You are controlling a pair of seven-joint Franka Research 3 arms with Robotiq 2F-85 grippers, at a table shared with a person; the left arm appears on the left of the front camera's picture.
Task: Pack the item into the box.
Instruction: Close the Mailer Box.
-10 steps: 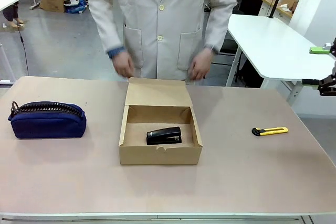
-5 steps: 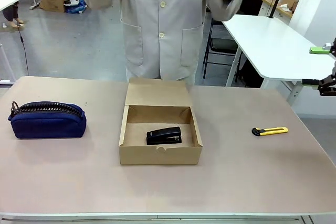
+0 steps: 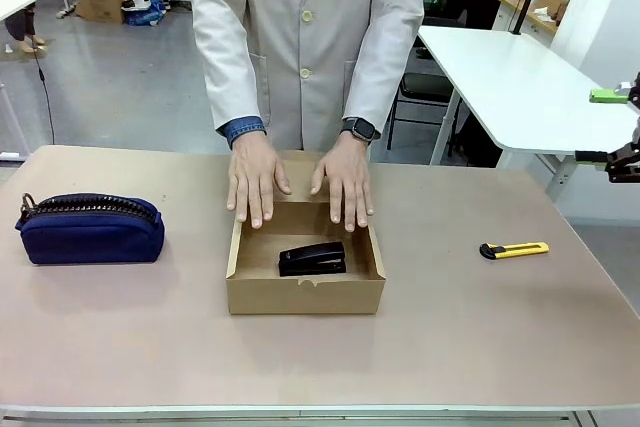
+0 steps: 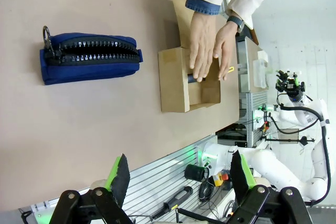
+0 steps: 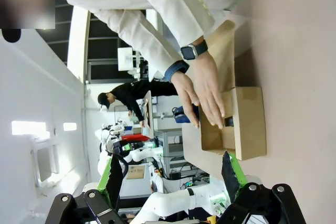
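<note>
Currently the left gripper (image 4: 178,157) stands spread and empty. Near the desk's left edge lies the navy zippered pouch (image 3: 90,230). At desk centre the black stapler (image 3: 312,258) lies inside the cardboard box (image 3: 305,297), and the person's hands (image 3: 256,179) hover over the open box. The yellow utility knife (image 3: 514,249) lies toward the right edge. The right gripper (image 5: 171,158) is likewise spread. Packing appears done. The next move calls for folding the flap shut.
</note>
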